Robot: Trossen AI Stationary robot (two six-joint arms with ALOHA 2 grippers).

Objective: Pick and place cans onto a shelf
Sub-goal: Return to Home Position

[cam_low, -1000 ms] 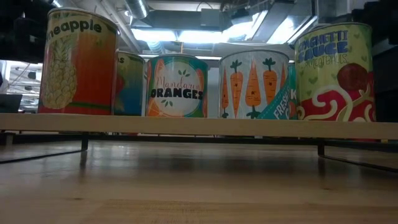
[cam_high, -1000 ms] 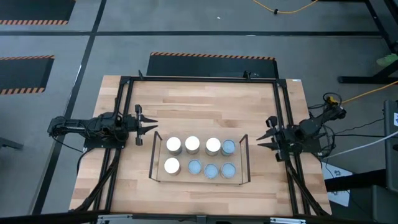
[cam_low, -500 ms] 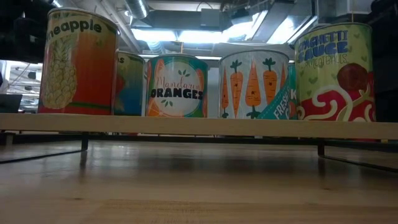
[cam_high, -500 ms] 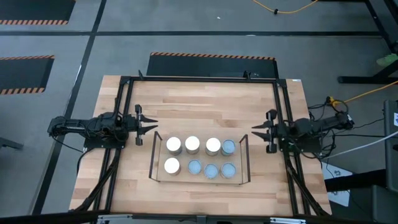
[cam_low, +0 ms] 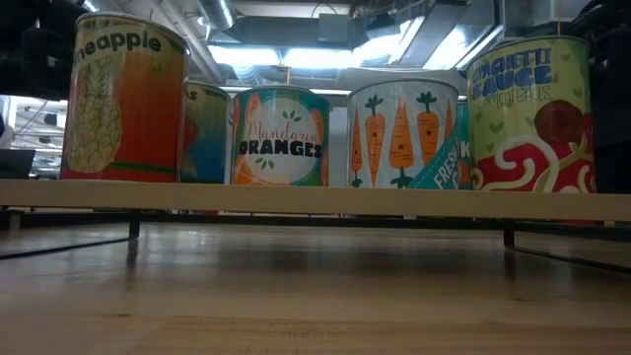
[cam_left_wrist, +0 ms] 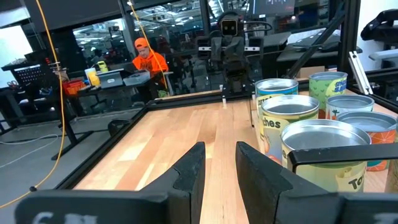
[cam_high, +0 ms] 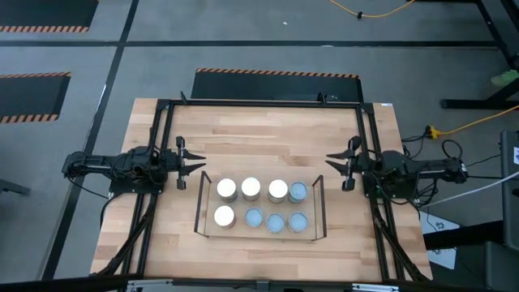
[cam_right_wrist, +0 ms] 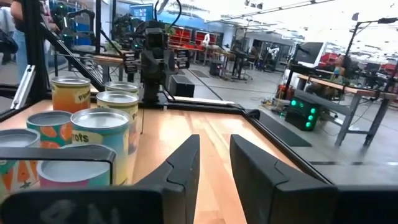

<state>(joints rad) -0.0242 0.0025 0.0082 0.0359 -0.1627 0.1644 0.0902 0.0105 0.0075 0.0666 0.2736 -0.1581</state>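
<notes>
light-wood shelf (cam_high: 208, 221) | eight round tin cans (cam_high: 250, 188) on it | left pincer (cam_high: 199, 163), right pincer (cam_high: 331, 163) both released

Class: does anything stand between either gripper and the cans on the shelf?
Only the black wire end frames of the shelf, one at each end beside the cans. Otherwise bare table lies between the left gripper, the right gripper and them.

Eight cans (cam_high: 254, 217) filling the shelf (cam_high: 205, 203), bare table (cam_high: 259, 138) behind, open strips at both ends
</notes>
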